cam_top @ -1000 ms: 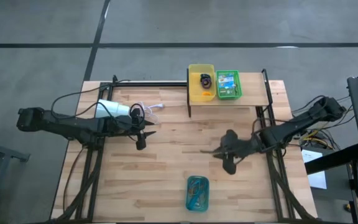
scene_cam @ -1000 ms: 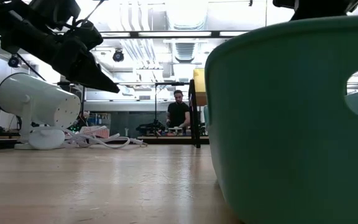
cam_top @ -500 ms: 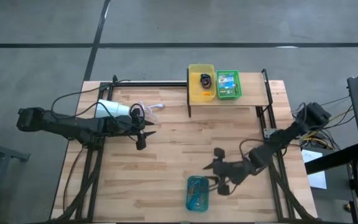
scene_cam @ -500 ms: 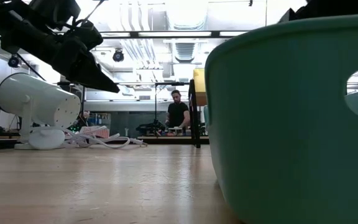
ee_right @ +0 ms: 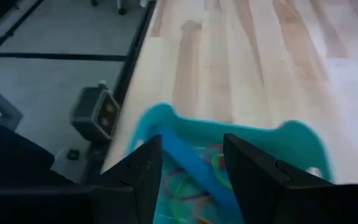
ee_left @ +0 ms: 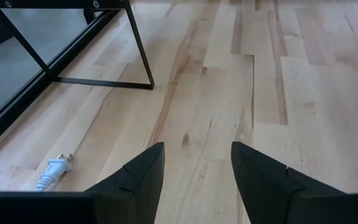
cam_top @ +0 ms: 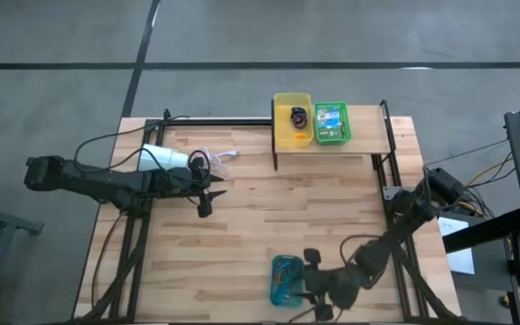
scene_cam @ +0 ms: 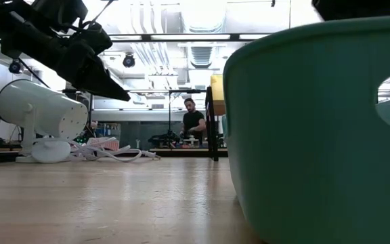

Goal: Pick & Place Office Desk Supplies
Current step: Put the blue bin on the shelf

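My right gripper [cam_top: 309, 283] is open at the right side of the teal tray [cam_top: 286, 280] near the table's near edge. In the right wrist view its fingers [ee_right: 191, 149] stand above the tray's rim [ee_right: 166, 118], and thin orange, green and red loops [ee_right: 194, 186] lie inside. A crayon box [cam_top: 331, 120] lies in the green tray [cam_top: 332, 135]. A dark, coiled item [cam_top: 297, 116] sits in the yellow tray [cam_top: 292, 137]. My left gripper [cam_top: 208, 206] waits open over bare wood [ee_left: 197, 152] on the table's left half.
A white lamp [cam_top: 162, 158] stands on its base at the table's left, its cord [cam_top: 215, 158] and plug [ee_left: 55, 168] spread on the wood. A black frame [cam_top: 273, 153] carries the yellow and green trays at the far edge. A person [scene_cam: 193, 123] stands far behind the table.
My right gripper has swung from the middle-right of the table toward the near edge and leftward, ending beside and over the teal tray. The trays and lamp have stayed in place.
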`<state>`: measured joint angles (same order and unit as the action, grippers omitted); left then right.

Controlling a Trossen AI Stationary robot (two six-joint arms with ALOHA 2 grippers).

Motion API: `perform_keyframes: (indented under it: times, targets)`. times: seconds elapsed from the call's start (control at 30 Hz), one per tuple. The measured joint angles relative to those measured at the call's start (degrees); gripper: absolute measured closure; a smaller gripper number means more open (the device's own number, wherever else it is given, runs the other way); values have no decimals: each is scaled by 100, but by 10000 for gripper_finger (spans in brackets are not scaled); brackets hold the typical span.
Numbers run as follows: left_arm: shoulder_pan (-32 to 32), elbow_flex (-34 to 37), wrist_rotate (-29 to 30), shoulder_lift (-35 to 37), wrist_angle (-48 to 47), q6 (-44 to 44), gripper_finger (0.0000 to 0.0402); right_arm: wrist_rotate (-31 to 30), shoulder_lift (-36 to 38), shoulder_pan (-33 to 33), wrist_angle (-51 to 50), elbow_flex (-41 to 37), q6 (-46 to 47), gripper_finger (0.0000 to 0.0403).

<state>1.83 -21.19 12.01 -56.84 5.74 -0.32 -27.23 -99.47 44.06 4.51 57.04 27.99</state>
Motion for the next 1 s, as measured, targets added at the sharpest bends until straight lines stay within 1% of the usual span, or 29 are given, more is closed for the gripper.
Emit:
perform_keyframes:
  times: [0.1,0.23,0.33,0.43,0.63,0.8,1.0]
  targets:
    - [0,0,0,0,-4,0,212,-131,-265,190,-187,367,229,235]
    - [0,0,1,0,-25,0,212,-151,-626,420,-546,888,245,234]
    - [0,0,1,0,-26,0,212,-296,-942,547,-952,1253,289,235]
    - [2,0,2,0,-32,-2,212,-445,-1242,609,-1294,1573,537,234]
    - [1,0,1,0,-50,0,212,-467,-1827,605,-1869,2135,867,232]
    - [1,-1,0,0,-50,0,212,-467,-2107,605,-1934,2333,834,232]
    - [2,0,2,0,-68,0,212,-496,-2148,607,-1934,2342,898,237]
